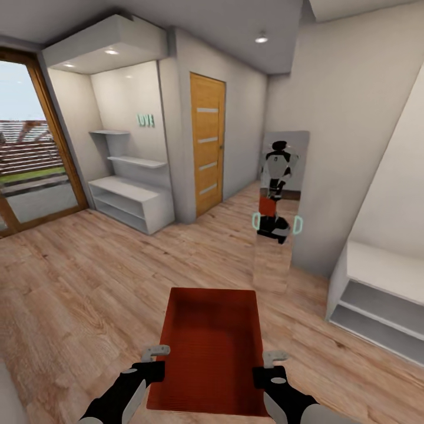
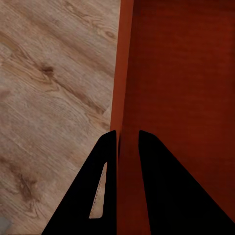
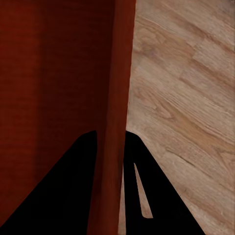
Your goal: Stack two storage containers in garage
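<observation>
I hold one orange-red storage container [image 1: 212, 347] in front of me, above light wood planks. My left gripper [image 1: 158, 360] is shut on its left wall, and the left wrist view shows that wall [image 2: 128, 98] clamped between the two black fingers [image 2: 161, 186]. My right gripper [image 1: 270, 365] is shut on the right wall, seen as an orange-red wall [image 3: 117, 98] between black fingers [image 3: 73, 191]. The second container is out of view. A tall mirror [image 1: 280, 206] ahead reflects me carrying the bin.
A wood-panelled door [image 1: 206, 144] stands shut ahead, left of the mirror. White shelves [image 1: 132, 197] fill an alcove at the left, beside a glass patio door [image 1: 29, 153]. Another low white shelf unit [image 1: 377, 300] stands at the right. Wood flooring [image 1: 88, 282] stretches between.
</observation>
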